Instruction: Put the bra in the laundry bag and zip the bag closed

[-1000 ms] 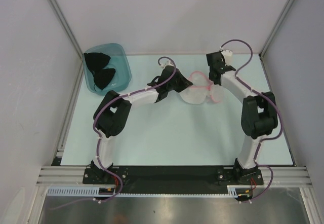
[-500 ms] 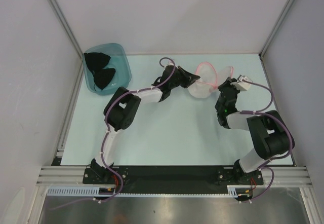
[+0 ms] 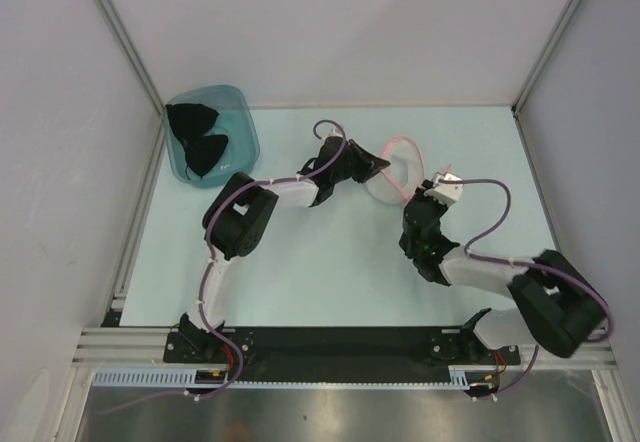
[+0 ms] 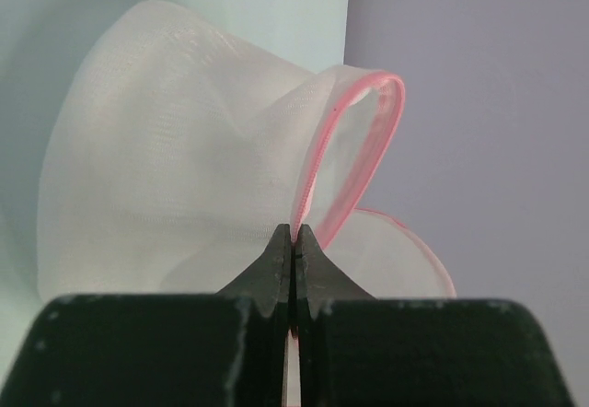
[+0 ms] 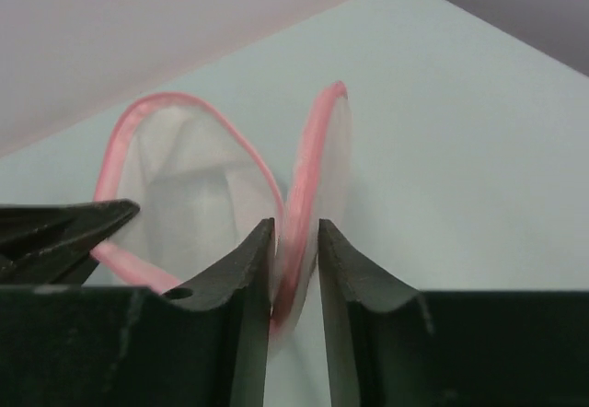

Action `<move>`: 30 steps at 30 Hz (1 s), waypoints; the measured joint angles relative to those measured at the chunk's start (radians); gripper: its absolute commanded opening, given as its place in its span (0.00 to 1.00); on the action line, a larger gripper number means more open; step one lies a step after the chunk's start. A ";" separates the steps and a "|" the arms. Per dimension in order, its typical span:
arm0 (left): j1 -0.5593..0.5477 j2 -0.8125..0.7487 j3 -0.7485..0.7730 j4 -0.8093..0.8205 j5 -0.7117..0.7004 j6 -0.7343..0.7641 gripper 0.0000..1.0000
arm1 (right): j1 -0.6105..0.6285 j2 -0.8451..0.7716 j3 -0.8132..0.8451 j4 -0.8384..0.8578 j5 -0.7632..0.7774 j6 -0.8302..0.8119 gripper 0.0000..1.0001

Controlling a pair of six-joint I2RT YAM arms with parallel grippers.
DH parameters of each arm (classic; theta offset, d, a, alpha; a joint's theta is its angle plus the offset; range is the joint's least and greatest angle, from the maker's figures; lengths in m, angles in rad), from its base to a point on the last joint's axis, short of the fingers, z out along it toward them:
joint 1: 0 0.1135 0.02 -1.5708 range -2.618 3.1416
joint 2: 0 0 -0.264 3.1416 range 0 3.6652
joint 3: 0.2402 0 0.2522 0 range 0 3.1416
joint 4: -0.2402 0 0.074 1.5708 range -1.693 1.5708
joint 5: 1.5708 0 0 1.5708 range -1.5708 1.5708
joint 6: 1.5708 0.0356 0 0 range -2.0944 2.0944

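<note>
Left gripper clenched on rim of pink-trimmed white mesh laundry bag. Right gripper released, jaws slightly parted astride the other rim. Black fabric bra lies in teal plastic tub.

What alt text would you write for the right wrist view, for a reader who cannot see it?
The right gripper fills the foreground, its two black fingers slightly apart around the pink trim of the laundry bag. The white mesh bag gapes open against the pale table, and the left gripper meets its rim at the left edge.
</note>
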 measured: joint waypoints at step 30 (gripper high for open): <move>0.005 -0.045 -0.001 -0.078 -0.002 0.168 0.00 | -0.549 -0.327 0.159 -1.271 -1.009 0.818 1.00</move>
